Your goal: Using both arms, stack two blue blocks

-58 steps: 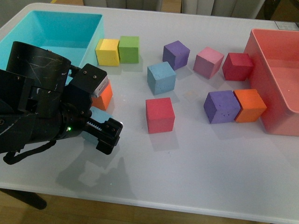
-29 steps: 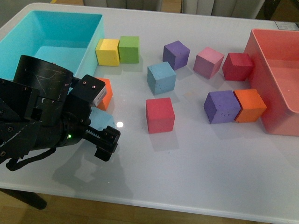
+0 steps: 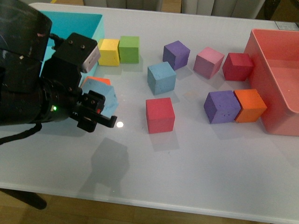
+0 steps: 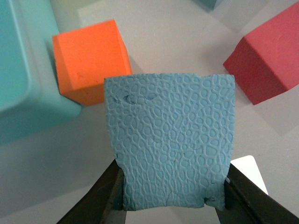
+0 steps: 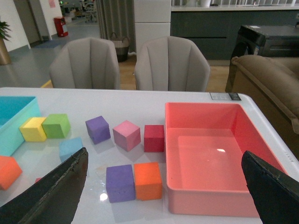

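Your left arm (image 3: 28,79) reaches in over the table's (image 3: 196,168) left edge, its bulky black body covering part of the turquoise bin (image 3: 70,25) at the far left corner. The left gripper (image 3: 96,111) points toward the table's middle and is clamped on one blue block (image 3: 103,94). In the left wrist view both fingers (image 4: 100,200) press the opposite sides of this block, whose pitted face fills the space between them. The held block is slightly tilted. Its shadow falls on the table toward the near edge, apart from the block, so the block is off the surface. An orange block (image 3: 98,80) sits just behind it, beside the bin wall. The second blue block (image 3: 161,78) rests on the table near its middle, well apart from the held one, with a red block (image 3: 160,115) just nearer the near edge. Your right arm does not appear in the front view. Its wrist camera looks down the table from high up, and the right gripper (image 5: 163,158) stands spread wide with nothing between the fingers (image 5: 46,196). A pink bin (image 3: 280,84) lies along the right edge.
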Robot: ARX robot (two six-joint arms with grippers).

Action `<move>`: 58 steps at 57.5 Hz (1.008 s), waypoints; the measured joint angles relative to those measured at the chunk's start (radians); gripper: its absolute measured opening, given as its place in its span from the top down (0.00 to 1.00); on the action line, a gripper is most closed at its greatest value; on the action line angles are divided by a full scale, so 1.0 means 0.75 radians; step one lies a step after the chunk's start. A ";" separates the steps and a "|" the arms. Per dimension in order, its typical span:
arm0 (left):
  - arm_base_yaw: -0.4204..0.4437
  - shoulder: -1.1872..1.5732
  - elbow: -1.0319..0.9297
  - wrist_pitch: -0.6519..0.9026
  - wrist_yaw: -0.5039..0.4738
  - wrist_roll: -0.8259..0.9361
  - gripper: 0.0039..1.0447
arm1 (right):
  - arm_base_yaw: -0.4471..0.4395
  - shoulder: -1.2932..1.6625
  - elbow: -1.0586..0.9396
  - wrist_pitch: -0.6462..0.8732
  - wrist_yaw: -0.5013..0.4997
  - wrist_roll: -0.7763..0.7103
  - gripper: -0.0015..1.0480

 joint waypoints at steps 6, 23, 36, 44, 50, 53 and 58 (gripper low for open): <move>-0.025 -0.026 0.067 -0.059 -0.010 0.013 0.62 | 0.000 0.000 0.000 0.000 0.000 0.000 0.09; -0.135 0.142 0.495 -0.252 -0.008 0.060 0.63 | 0.000 0.000 0.000 0.000 0.001 0.000 0.09; -0.162 0.342 0.802 -0.358 0.004 0.067 0.63 | 0.000 0.000 0.000 0.000 0.001 0.000 0.09; -0.168 0.443 0.945 -0.403 0.006 0.073 0.63 | 0.000 0.000 0.000 0.000 0.001 0.000 0.09; -0.168 0.508 1.025 -0.427 0.006 0.081 0.63 | 0.000 0.000 0.000 0.000 0.001 0.000 0.09; -0.167 0.536 1.059 -0.435 0.006 0.085 0.63 | 0.000 0.000 0.000 0.000 0.001 0.000 0.09; -0.167 0.580 1.110 -0.451 0.006 0.091 0.63 | 0.000 0.000 0.000 0.000 0.000 0.000 0.09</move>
